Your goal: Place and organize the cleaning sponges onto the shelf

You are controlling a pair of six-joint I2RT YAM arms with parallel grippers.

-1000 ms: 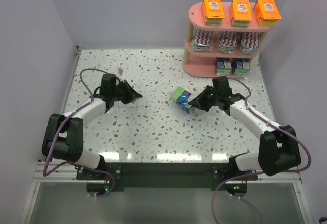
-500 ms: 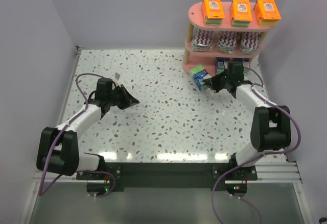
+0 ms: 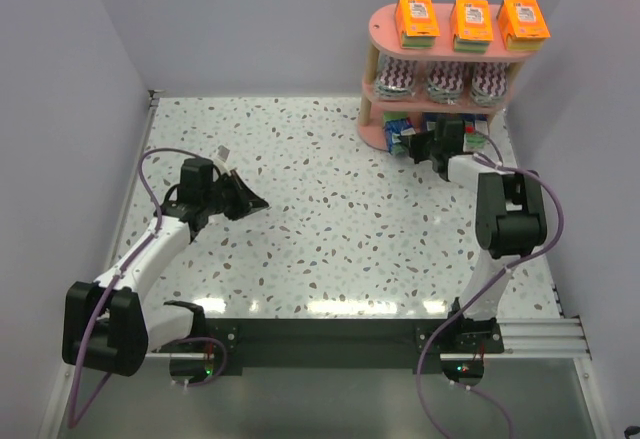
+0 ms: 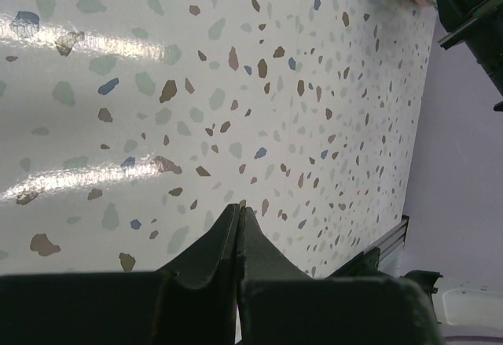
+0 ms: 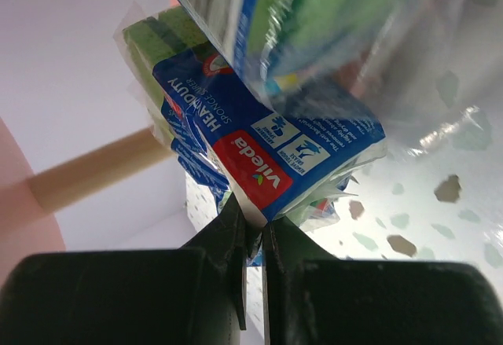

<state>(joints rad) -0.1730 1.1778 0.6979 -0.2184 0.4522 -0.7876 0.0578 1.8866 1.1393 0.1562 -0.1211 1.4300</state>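
The pink shelf (image 3: pixel 385 136) stands at the table's far right. Three orange packs (image 3: pixel 471 21) lie on its top board and three purple-white zigzag packs (image 3: pixel 443 81) on the middle one. My right gripper (image 3: pixel 415 145) is shut on the wrap edge of a blue-green box (image 3: pixel 400 137) at the left end of the bottom board. In the right wrist view the gripper (image 5: pixel 253 231) pinches that box (image 5: pixel 259 137), with another blue-green pack (image 5: pixel 314 15) close above it. The arm mostly hides the other bottom-tier boxes. My left gripper (image 3: pixel 262 202) is shut and empty over the table, as the left wrist view (image 4: pixel 238 211) shows.
A light wooden post (image 5: pixel 94 168) of the shelf stands just left of the held box. The speckled table (image 3: pixel 320 229) runs to pale lilac walls at the back and both sides. My right arm (image 3: pixel 505 209) stretches along the table's right side.
My right gripper has carried the blue-green box from the table's middle up and right to the shelf's bottom board. My left gripper has drawn back slightly to the left.
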